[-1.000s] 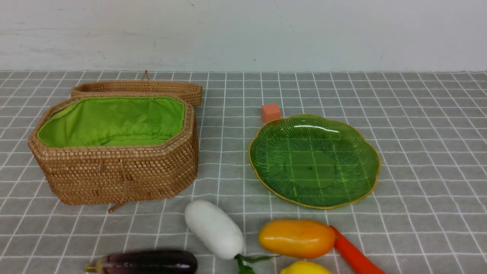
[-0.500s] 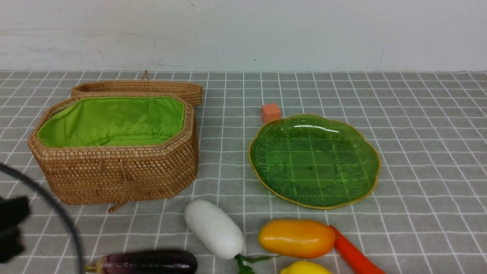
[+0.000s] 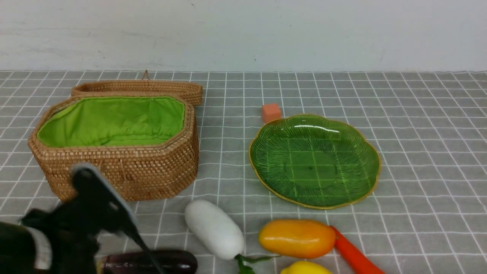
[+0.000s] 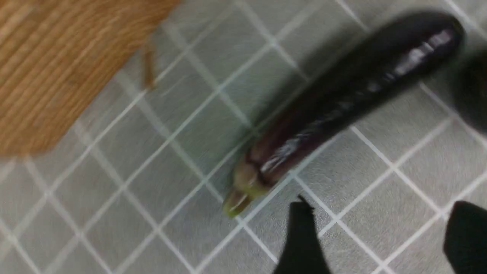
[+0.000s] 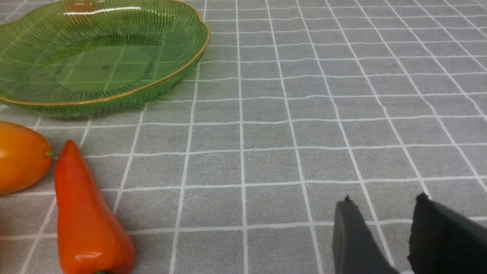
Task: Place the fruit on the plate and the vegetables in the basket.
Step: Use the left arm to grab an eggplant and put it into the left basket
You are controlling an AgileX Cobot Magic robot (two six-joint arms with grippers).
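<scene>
The dark purple eggplant (image 3: 152,262) lies at the near edge, in front of the open wicker basket (image 3: 121,171). My left arm (image 3: 91,207) is blurred above the eggplant's stem end. In the wrist view my left gripper (image 4: 380,217) is open and empty over the cloth just short of the eggplant (image 4: 342,95). The white radish (image 3: 214,229), mango (image 3: 296,238), carrot (image 3: 354,255) and lemon (image 3: 304,268) lie near the front, below the empty green plate (image 3: 266,137). My right gripper (image 5: 384,203) hangs open over bare cloth, to the right of the carrot (image 5: 85,213).
The basket's lid (image 3: 137,87) lies behind it. A small orange cube (image 3: 270,112) sits at the plate's far left rim. A grey checked cloth covers the table. A dark blurred shape (image 4: 471,87) shows beyond the eggplant's tip.
My left arm has swung in from the lower left, reached over the eggplant's stem end, and its jaws have widened. Nothing else has moved.
</scene>
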